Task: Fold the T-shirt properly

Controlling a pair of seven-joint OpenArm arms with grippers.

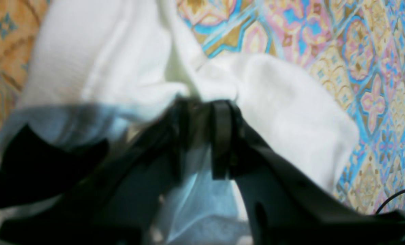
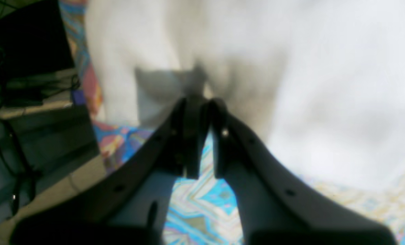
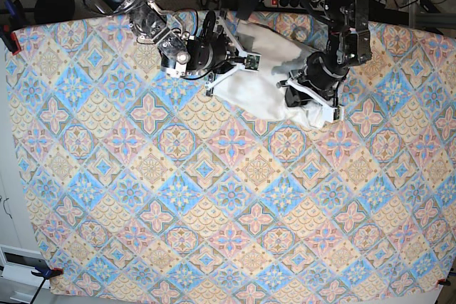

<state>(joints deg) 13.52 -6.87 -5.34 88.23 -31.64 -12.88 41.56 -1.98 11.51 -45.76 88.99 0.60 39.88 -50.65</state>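
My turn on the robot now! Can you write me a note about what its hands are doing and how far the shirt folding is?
Left gripper: shut on a bunch of the large white cotton T-shirt.
Right gripper: shut on the shirt's other side.
Where: the shirt is bunched between both arms at the far edge of the patterned tablecloth, partly lifted.
Done: both sides are gripped.
Left: no neat fold shows yet. Probably spread it flat first, then fold it.

Base camera looks straight down from high; both wrist cameras sit close, sharing the T-shirt (image 3: pixel 267 76).
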